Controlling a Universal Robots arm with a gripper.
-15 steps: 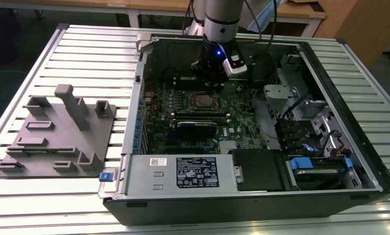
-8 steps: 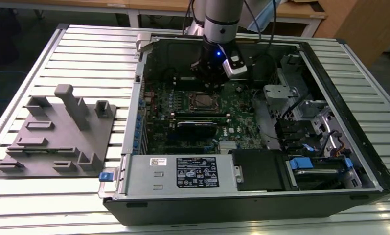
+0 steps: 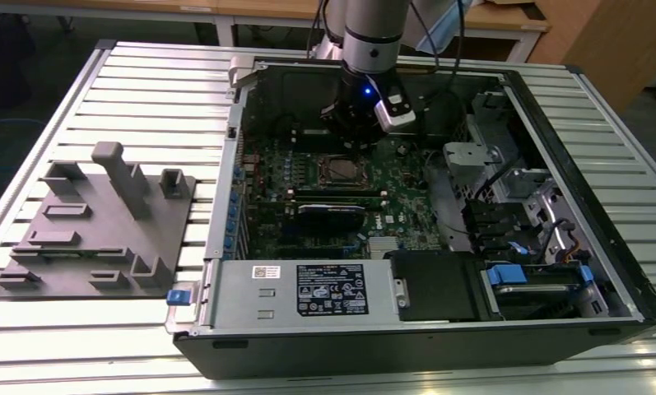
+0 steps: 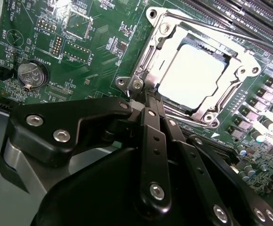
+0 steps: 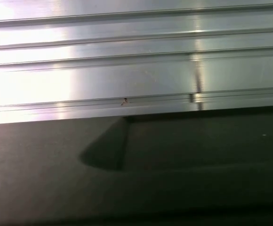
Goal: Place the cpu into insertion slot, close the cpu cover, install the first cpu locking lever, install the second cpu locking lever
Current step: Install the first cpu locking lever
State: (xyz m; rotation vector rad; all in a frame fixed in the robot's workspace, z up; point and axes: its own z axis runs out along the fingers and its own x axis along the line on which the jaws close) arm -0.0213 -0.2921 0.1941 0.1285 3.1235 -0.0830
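The cpu (image 4: 193, 75) lies flat in its socket on the green motherboard, its dull silver top facing up. The cpu cover (image 4: 148, 52), a silver frame plate, sits down around it with the chip showing through its window. In the exterior view the cpu (image 3: 339, 170) is near the board's middle, and my gripper (image 3: 355, 136) hangs just behind it inside the case. In the second wrist view the black fingers meet at my gripper (image 4: 147, 96), shut, with the tips at one corner of the socket. I cannot tell whether a locking lever is pinched there.
The open computer case (image 3: 229, 206) lies on a slatted metal table (image 5: 127, 70). A labelled power supply box (image 3: 328, 290) fills the near end, and drive cages (image 3: 525, 214) line the exterior view's right. A grey fixture block (image 3: 97, 222) stands on the table at the exterior view's left. A coin battery (image 4: 32, 74) sits on the board.
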